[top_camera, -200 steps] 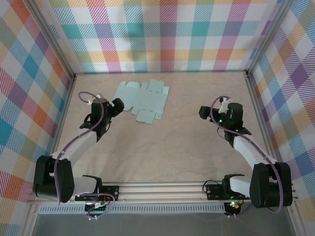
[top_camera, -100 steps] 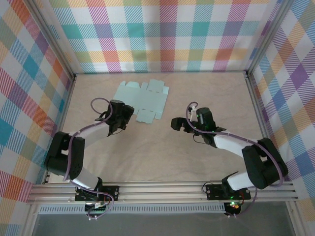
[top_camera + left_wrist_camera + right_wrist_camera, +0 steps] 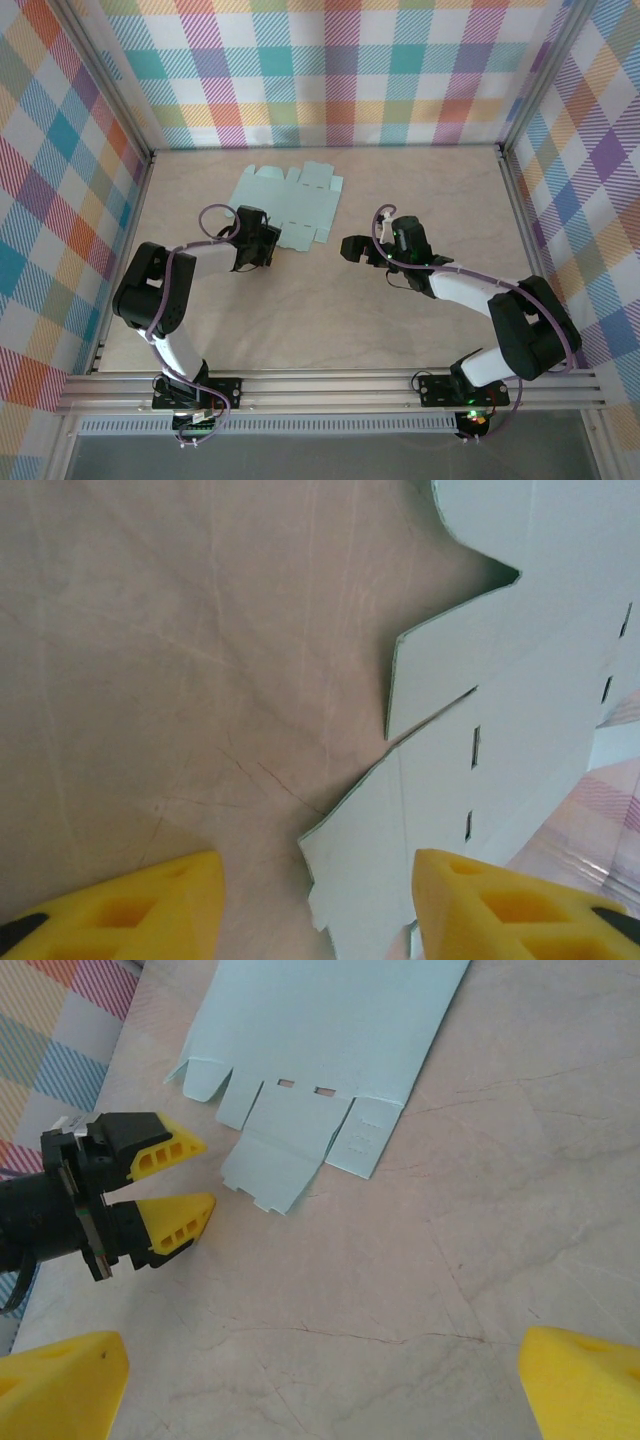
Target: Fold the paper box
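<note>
The paper box (image 3: 285, 195) is a flat pale mint-blue die-cut sheet lying at the back middle of the table, with its flaps spread out. My left gripper (image 3: 268, 246) sits low at the sheet's near-left flap (image 3: 296, 236), jaws apart. In the left wrist view the flap's corner (image 3: 390, 860) lies on the table between the two yellow fingertips (image 3: 150, 905), which do not touch it. My right gripper (image 3: 349, 249) hovers wide open just right of the sheet, nothing between its fingers. The right wrist view shows the sheet (image 3: 330, 1030) ahead and the left gripper (image 3: 200, 1175) beside the flap (image 3: 280, 1160).
The table is a beige marbled surface (image 3: 330, 310) inside plaid-patterned walls (image 3: 330, 70). An aluminium frame rail (image 3: 330, 385) runs along the near edge by the arm bases. Bare table lies in front of and right of the sheet.
The left gripper moved right to the sheet's near-left flap and its jaws narrowed. The right gripper swung left from the right side toward the centre, staying wide open.
</note>
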Controlling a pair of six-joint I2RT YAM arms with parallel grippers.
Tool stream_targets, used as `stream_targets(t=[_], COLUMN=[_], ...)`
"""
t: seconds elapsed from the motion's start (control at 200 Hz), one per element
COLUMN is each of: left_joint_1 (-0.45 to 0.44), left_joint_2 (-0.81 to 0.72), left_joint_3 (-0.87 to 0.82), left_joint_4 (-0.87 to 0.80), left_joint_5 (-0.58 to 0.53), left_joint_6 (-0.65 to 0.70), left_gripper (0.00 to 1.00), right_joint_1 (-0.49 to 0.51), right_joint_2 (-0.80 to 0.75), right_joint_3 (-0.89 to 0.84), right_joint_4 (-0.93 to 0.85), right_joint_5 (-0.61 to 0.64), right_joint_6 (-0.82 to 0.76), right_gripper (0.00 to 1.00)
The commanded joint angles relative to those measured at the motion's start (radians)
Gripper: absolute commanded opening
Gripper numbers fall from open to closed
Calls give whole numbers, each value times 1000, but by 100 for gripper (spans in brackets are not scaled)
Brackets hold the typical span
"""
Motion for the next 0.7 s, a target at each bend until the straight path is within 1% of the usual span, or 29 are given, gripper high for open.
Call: stream_targets(t=[0.0,0.11,0.215,0.35,0.445,0.6,0.695], left_joint_1=[-8,-10,-12,-16,-16,-16,-16], left_joint_2=[44,61,67,50,41,37,27], left_joint_3=[39,49,63,83,84,81,78], left_joint_4=[47,55,54,-1,-29,-34,-48], left_joint_5=[30,38,45,21,1,1,0], left_joint_6=[-12,-13,-10,22,39,47,60], left_gripper=[49,45,37,29,18,0,0], right_joint_1=[4,4,4,4,4,4,4], right_joint_2=[-12,-3,8,19,29,39,37], right_joint_3=[19,19,22,24,23,23,23], right_joint_4=[-10,-6,-1,3,8,18,18], right_joint_5=[18,17,15,15,15,11,9], right_joint_6=[-7,-4,-2,2,9,20,23], right_gripper=[100,100,100,100,100,100,100])
